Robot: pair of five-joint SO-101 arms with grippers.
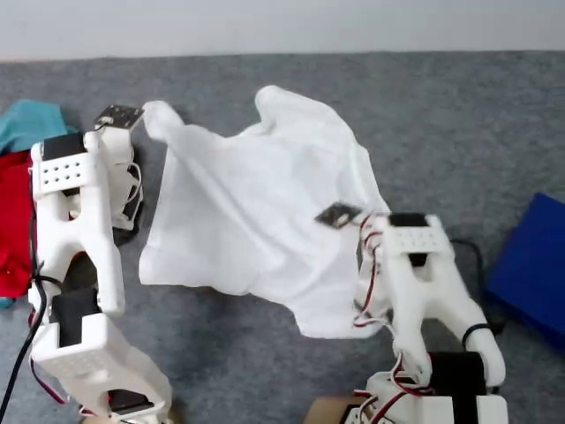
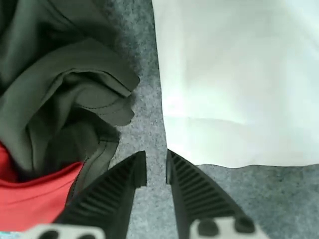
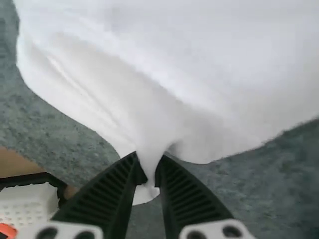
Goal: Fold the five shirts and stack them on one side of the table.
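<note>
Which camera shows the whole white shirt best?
The high view: the white shirt lies spread across the table, nearly all visible. The left wrist view shows one edge; the right wrist view, a fold pinched in the right gripper.

Your grey, felt-like table runs up to a pale wall at 12 o'clock in the high view; a tan board sits at 6 o'clock. Light is soft, even.
</note>
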